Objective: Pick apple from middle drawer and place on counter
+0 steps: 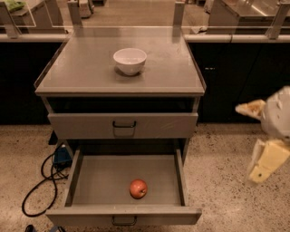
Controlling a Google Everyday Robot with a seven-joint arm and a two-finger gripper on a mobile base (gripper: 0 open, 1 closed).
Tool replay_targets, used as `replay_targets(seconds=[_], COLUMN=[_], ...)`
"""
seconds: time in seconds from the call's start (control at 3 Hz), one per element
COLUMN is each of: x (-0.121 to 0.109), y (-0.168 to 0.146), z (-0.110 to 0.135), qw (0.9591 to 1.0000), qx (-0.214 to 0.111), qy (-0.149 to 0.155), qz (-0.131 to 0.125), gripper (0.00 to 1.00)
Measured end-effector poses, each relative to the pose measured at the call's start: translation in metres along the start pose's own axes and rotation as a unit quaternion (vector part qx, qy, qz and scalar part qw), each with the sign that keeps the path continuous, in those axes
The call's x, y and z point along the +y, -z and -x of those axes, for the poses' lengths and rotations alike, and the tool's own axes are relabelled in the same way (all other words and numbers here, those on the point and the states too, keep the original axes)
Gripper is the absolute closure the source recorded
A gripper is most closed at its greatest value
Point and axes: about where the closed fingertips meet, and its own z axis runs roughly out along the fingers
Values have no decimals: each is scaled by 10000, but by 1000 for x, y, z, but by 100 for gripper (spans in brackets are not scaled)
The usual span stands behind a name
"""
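The apple (138,188), small and red-orange, lies on the bare floor of the open middle drawer (102,181), right of centre and near the front panel. The counter (81,68) is the flat grey cabinet top above it. My gripper (267,161) hangs at the far right of the view, over the speckled floor. It is well to the right of the cabinet and apart from the apple, with nothing seen in it.
A white bowl (129,60) stands on the counter near its middle back. A shut grey drawer front (122,125) with a black loop handle sits above the open drawer. Black cables (43,181) lie on the floor at left. Steel benches (244,11) stand behind.
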Motion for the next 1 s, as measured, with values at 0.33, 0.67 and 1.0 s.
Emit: replay_targets(seconds=[0.33,0.67,1.0], x=[27,61,89], y=[-57,-142,-225], z=[-45,-76,-87], qw=[9941,9828,9841], qx=[-1003,-1603,-1352], qy=[-346,-819,-948], qz=[241,421,656], gripper=[0,0,0])
